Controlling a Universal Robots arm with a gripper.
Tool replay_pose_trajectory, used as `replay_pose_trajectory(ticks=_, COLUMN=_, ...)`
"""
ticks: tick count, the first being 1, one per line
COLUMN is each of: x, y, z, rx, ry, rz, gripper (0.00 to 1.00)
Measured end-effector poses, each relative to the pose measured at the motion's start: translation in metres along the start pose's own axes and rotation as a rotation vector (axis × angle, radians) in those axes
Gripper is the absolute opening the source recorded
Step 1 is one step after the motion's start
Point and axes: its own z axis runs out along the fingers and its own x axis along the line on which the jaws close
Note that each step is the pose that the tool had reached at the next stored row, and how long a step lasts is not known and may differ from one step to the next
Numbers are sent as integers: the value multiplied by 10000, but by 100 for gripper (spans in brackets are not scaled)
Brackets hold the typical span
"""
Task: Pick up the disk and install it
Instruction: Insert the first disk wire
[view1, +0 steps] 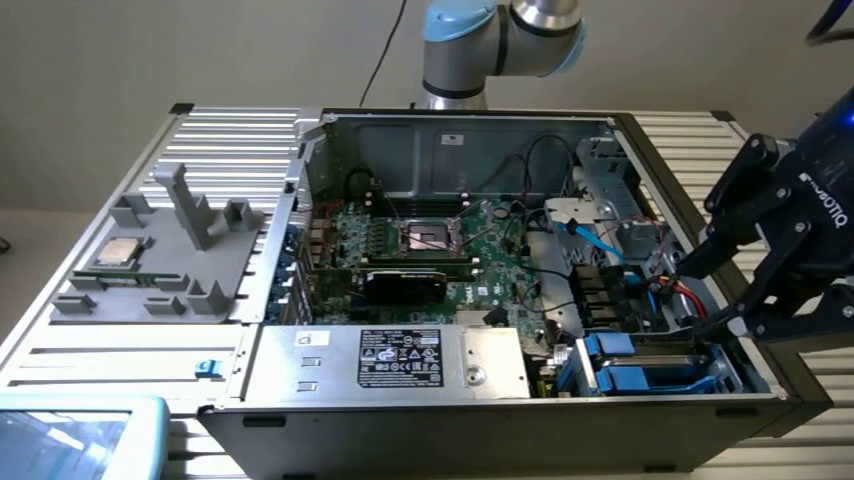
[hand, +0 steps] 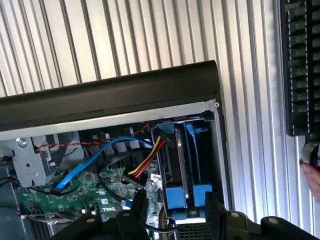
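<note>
The disk stands on edge in the drive bay at the corner of the open computer case, a thin grey metal slab between blue carrier rails with blue end tabs. In the exterior view the blue carriers sit in the case's front corner on the exterior view's right. My black gripper hangs just above that bay, open, with nothing between its fingers. In the wrist view my gripper straddles the blue tabs without touching them.
The case holds a green motherboard, a silver power supply, and blue and red cables beside the bay. A grey fixture with a processor chip lies on the ribbed table. A person's hand is beside a black slotted object.
</note>
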Motion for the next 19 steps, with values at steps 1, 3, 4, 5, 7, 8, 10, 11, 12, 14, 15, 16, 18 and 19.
replay_pose_trajectory(ticks=1, x=0, y=0, z=0, rx=3, ry=-26, rz=-179, gripper=58)
replay_pose_trajectory(ticks=3, x=0, y=0, z=0, rx=8, ry=-83, rz=-541, gripper=58)
replay_pose_trajectory(ticks=4, x=0, y=0, z=0, rx=2, ry=-109, rz=-719, gripper=58)
replay_pose_trajectory(ticks=5, x=0, y=0, z=0, rx=-31, ry=-132, rz=-891, gripper=58)
replay_pose_trajectory(ticks=7, x=1, y=1, z=-1, rx=-205, ry=-159, rz=-1189, gripper=58)
replay_pose_trajectory(ticks=8, x=0, y=0, z=0, rx=-293, ry=-170, rz=-1327, gripper=58)
replay_pose_trajectory(ticks=10, x=-1, y=1, z=0, rx=-460, ry=-183, rz=-1533, gripper=58)
replay_pose_trajectory(ticks=11, x=-2, y=1, z=0, rx=-466, ry=-185, rz=-1538, gripper=58)
replay_pose_trajectory(ticks=12, x=-2, y=1, z=0, rx=-467, ry=-189, rz=-1540, gripper=58)
replay_pose_trajectory(ticks=14, x=-6, y=1, z=-1, rx=-460, ry=-202, rz=-1625, gripper=58)
replay_pose_trajectory(ticks=15, x=-8, y=1, z=-1, rx=-454, ry=-214, rz=-1721, gripper=58)
replay_pose_trajectory(ticks=16, x=-11, y=2, z=-1, rx=-458, ry=-227, rz=-1827, gripper=58)
replay_pose_trajectory(ticks=18, x=-16, y=3, z=1, rx=-478, ry=-258, rz=-2070, gripper=58)
replay_pose_trajectory(ticks=19, x=-18, y=4, z=4, rx=-485, ry=-272, rz=-2197, gripper=58)
